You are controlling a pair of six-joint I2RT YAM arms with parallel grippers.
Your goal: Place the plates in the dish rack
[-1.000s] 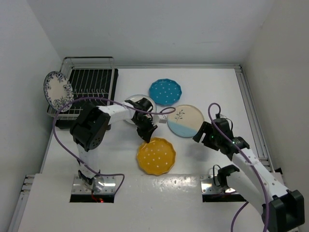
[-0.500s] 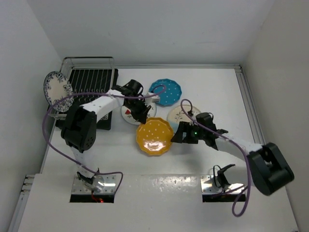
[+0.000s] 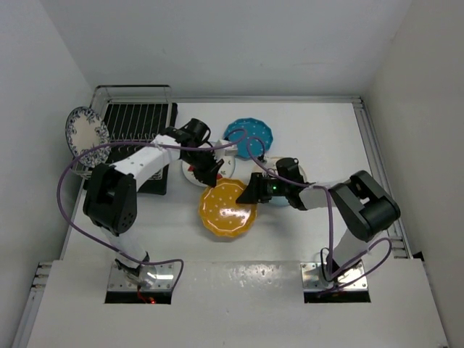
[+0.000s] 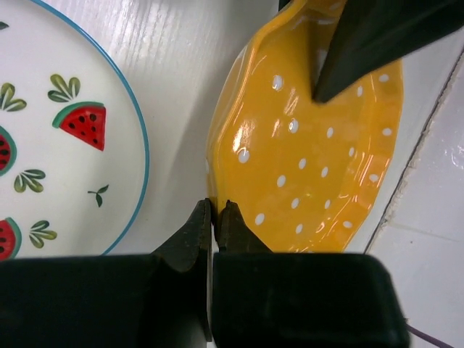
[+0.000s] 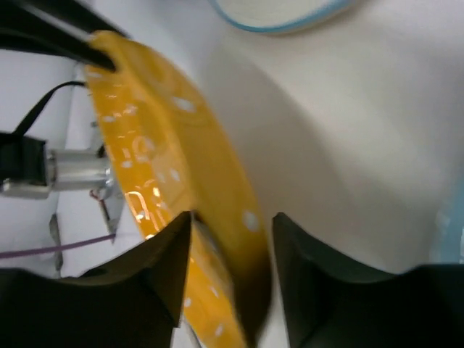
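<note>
The yellow dotted plate [image 3: 226, 209] [image 4: 312, 145] [image 5: 159, 145] is tilted up off the table at mid table. My left gripper [image 3: 212, 177] [image 4: 214, 207] is shut on its far rim. My right gripper [image 3: 252, 194] [image 5: 232, 221] straddles the plate's right rim with its jaws open; one finger touches the plate and the other stands apart. The watermelon plate [image 3: 194, 174] [image 4: 58, 130] lies beside the yellow one, under the left arm. A teal plate [image 3: 250, 138] lies behind. The cream-and-light-blue plate [image 3: 290, 172] is mostly hidden by the right arm. A blue floral plate [image 3: 87, 135] stands at the dish rack [image 3: 134, 119].
The dish rack sits at the far left against the wall over a black tray [image 3: 94, 181]. Purple cables [image 3: 72, 174] loop off both arms above the table. Walls close in on the left, back and right.
My right arm swung left from the table's right side to the yellow plate, and its jaws narrowed around the rim. My left gripper stayed shut on the plate, whose far rim came up.
</note>
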